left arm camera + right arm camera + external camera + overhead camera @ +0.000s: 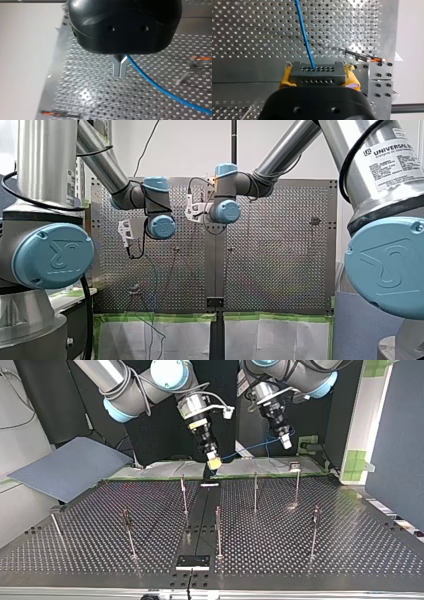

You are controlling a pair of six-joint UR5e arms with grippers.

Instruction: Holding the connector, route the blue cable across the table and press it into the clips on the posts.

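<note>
Perforated desk (350,530), posts (255,491) standing bare: over its arm-side edge my right pincer (214,463) clamps the connector (316,72), and the blue cable (305,35) runs along that edge to my left pincer (286,442), pinched on it.

Black backdrop (45,410), grey-blue panel (70,467) at the top view's left — navy partition (397,435) at right

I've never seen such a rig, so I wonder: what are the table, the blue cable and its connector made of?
Table: metal by its look, dull grey sheen, rows of holes. Cable: probably a plastic sheath, smooth and glossy blue, gently curved. Connector: seemingly matte dark plastic, with moulded rows of holes.
</note>
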